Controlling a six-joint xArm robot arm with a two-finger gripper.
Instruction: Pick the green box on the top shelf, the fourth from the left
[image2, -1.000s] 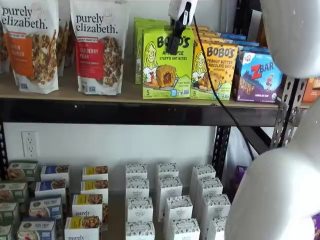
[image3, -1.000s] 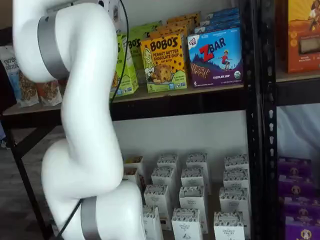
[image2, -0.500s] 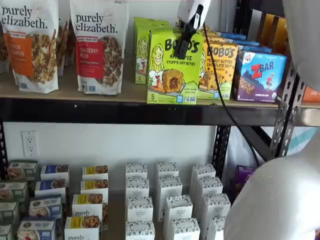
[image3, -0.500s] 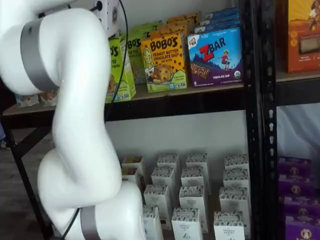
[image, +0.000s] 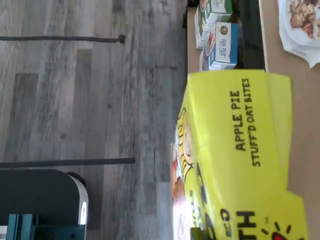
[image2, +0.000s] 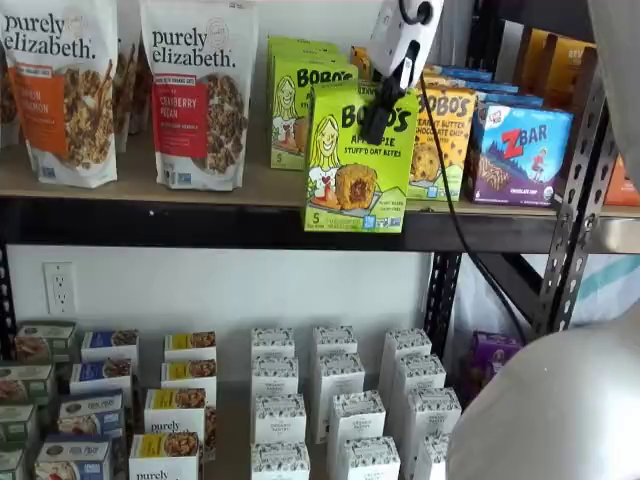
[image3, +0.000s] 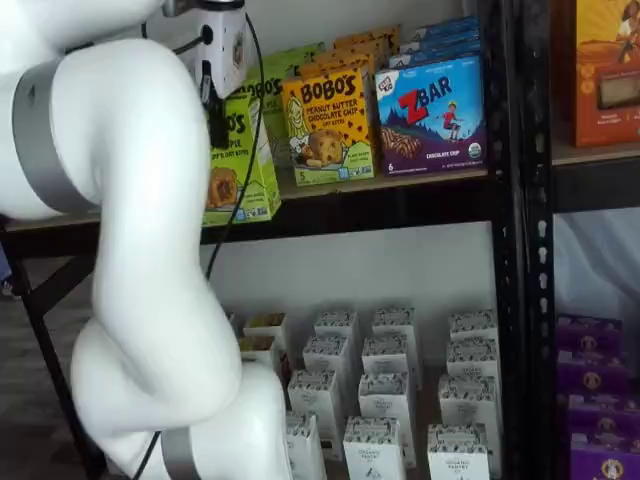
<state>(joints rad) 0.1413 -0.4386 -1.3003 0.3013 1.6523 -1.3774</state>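
Note:
The green box is a lime-green Bobo's Apple Pie carton, held upright in front of the top shelf, its base level with the black front beam. My gripper is shut on the green box from above; one black finger lies over its front face. In a shelf view the green box shows partly behind my white arm, with a black finger on it. The wrist view shows the top of the green box close up, over the grey floor.
More green Bobo's boxes stand behind on the shelf, with the yellow-orange Bobo's box, a blue Zbar box and Purely Elizabeth bags alongside. White cartons fill the lower shelf. My arm fills a shelf view's left.
The green box has come forward off the shelf board and slightly right in my gripper. The arm has drawn back with it.

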